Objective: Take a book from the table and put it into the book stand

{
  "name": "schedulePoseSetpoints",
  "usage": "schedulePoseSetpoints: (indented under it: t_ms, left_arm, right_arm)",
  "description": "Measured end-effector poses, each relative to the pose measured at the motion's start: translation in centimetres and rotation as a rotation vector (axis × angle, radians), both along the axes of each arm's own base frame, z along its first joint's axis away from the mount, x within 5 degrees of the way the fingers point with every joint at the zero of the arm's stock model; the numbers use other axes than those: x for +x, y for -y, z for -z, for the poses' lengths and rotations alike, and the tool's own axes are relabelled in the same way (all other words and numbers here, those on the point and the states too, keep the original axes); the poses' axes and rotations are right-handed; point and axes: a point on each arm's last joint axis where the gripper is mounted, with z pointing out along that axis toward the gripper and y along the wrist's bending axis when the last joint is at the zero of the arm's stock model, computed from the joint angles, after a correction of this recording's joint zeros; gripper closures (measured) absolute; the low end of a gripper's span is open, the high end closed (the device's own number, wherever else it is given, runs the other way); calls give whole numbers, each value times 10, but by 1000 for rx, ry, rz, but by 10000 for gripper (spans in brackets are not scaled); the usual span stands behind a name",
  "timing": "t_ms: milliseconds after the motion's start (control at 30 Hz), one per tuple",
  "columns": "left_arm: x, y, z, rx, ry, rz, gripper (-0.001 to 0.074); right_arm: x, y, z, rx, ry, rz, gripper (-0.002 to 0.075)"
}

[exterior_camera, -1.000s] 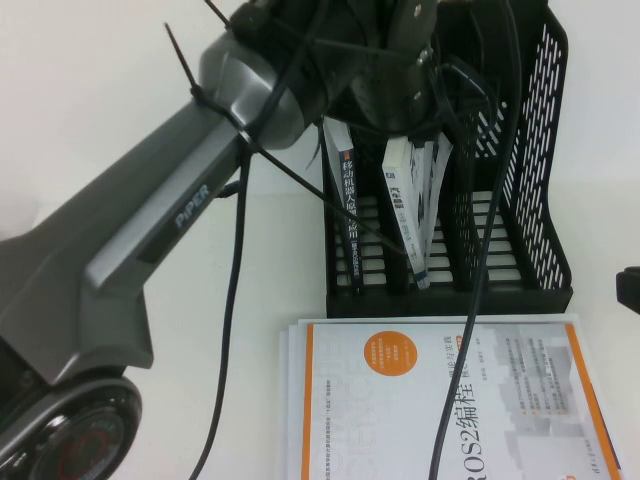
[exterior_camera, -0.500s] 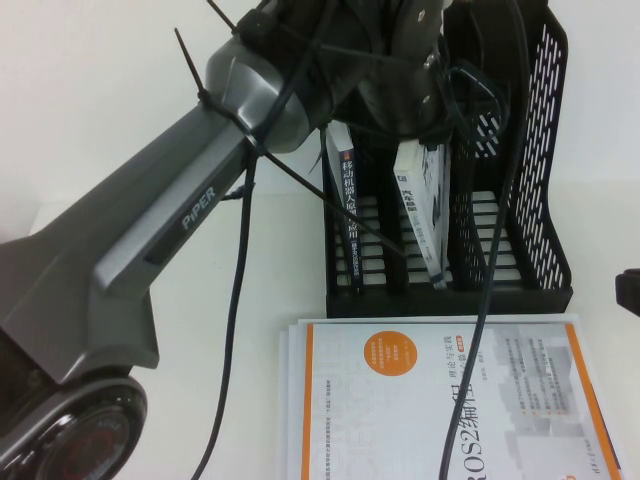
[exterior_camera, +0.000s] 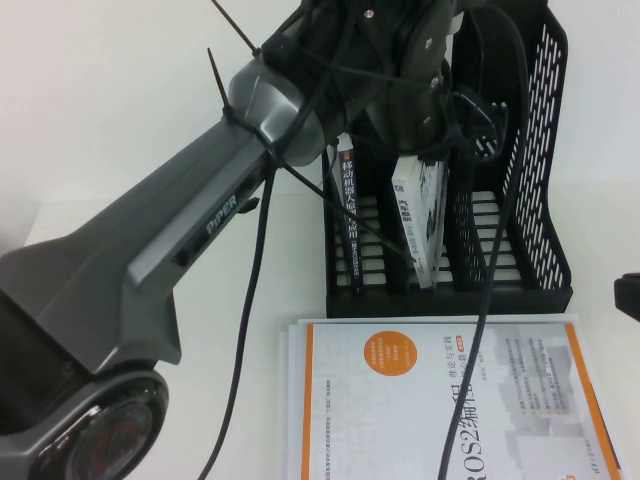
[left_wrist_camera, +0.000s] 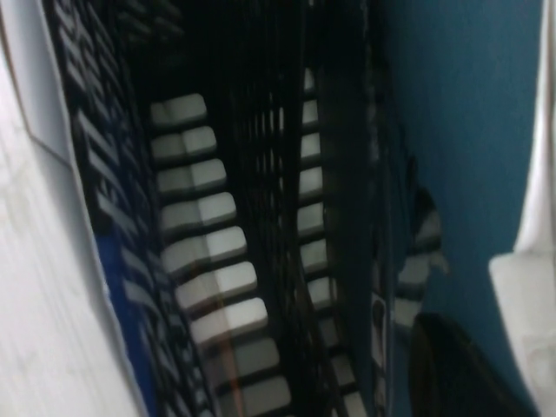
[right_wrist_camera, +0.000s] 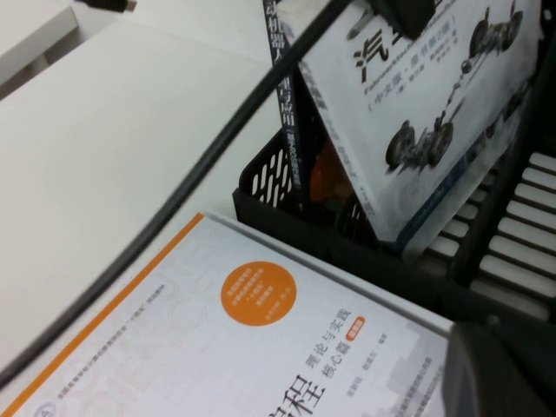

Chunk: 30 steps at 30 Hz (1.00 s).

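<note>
Your left arm has the book in the stand's middle slot.

You can read "PIPER" on the left arm (exterior_camera: 190, 240), and "ROS2" on the white book with the orange circle (exterior_camera: 440, 400) lying on the table (exterior_camera: 120, 110) just in front of the book stand (exterior_camera: 545, 150). The book (exterior_camera: 420, 215) (white cover, car-suspension drawings, black Chinese title) stands tilted in the stand's middle slot, its foot on the slotted floor; it now sits deeper and more upright than a second ago. A black-spined book (exterior_camera: 351, 215) stands in the slot beside it. Your left gripper (exterior_camera: 425, 95) hangs over the stand at the book's top, further forward than before; I cannot tell its finger state. Your right gripper (exterior_camera: 630, 295) waits beside the stand, state also unclear.
</note>
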Motion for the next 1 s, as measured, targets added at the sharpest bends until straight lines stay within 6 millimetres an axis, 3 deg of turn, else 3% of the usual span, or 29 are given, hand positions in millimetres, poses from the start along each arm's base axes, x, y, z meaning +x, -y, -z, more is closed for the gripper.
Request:
schedulePoseSetpoints:
  t_ms: [100,300,567,633,733,900,1000]
  left_arm:
    - [4,-3,0,-10,10,-2,599]
    - [15,-12,-3,-47,26,-7,389]
    - [12,-14,-13,-60,51,5,340]
    - [9,-18,-25,-68,82,10,358]
    - [-1,-31,-58,-71,178,-8,442]
    - [-26,-67,-121,-40,360,-85,668]
    - [-43,-92,-148,11,435,-152,715]
  right_arm:
    - [-1,0,1,-1,-11,-6,729]
    - [-1,-1,1,4,-15,-7,729]
    - [-3,1,-1,-29,11,-15,729]
    - [-7,3,-4,-25,35,-15,729]
    - [-17,7,-12,-35,92,-15,729]
    - [-35,15,-21,-63,157,-28,729]
    - [-45,18,-19,-86,119,-35,729]
